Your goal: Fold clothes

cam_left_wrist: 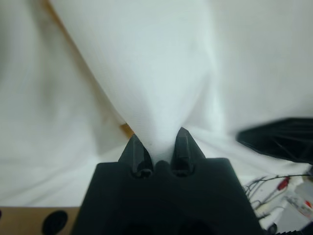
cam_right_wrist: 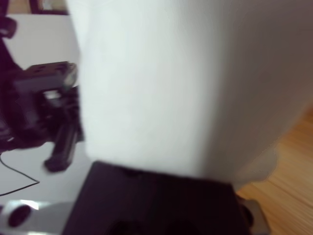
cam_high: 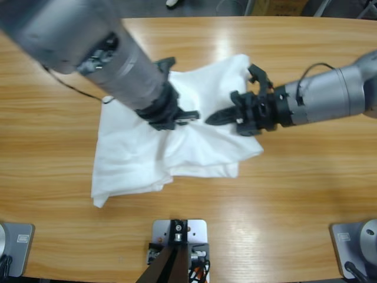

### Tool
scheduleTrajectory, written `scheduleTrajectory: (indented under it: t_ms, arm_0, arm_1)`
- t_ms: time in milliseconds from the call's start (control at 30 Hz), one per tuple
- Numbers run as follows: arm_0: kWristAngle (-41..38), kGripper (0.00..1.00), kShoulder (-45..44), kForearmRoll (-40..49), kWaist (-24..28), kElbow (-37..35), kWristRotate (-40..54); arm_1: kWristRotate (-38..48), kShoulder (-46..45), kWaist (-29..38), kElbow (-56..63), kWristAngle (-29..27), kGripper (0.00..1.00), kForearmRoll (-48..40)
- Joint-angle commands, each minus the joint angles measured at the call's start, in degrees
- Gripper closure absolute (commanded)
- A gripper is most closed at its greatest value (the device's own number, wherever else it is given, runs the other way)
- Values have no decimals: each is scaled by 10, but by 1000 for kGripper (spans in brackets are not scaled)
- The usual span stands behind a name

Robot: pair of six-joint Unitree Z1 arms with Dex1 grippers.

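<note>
From above, I see the T-shirt [cam_high: 171,141] rumpled on the table [cam_high: 294,194], both claws meeting over its middle. Left wrist: my left claw [cam_left_wrist: 162,147] pinches a fold of white cloth rising straight ahead of it, probably to carry it over. Right wrist: cloth drapes across my right claw [cam_right_wrist: 161,171], so I cannot tell its grip. No containers on the table.
</note>
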Motion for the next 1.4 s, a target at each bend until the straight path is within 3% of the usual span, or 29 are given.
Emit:
scheduleTrajectory:
  t_ms: [33, 333, 433, 600, 967, 1333, 1367, 1400]
  arm_0:
    - [40, 1000, -126, 7, 42, 166, 7]
    - [75, 1000, -184, 5, 45, 256, -2]
    - [84, 1000, -204, 4, 69, 287, 5]
    - [85, 1000, -208, -19, 112, 324, 29]
    - [64, 1000, -117, -131, 113, 365, 42]
    - [63, 1000, -158, -130, 113, 414, 34]
    - [64, 1000, -170, -129, 113, 416, 33]
    - [71, 1000, -185, -129, 113, 416, 33]
  arm_1:
    - [20, 67, 91, -119, -33, 1000, 62]
    - [24, 178, 154, -290, -39, 1000, 135]
    - [24, 205, 172, -322, -39, 1000, 148]
    - [22, 217, 180, -324, -40, 1000, 159]
    - [20, 226, 184, -321, -39, 1000, 162]
    - [35, 241, 187, -323, -57, 1000, 165]
    - [36, 236, 187, -326, -68, 669, 188]
    - [31, 231, 187, -334, -82, 219, 215]
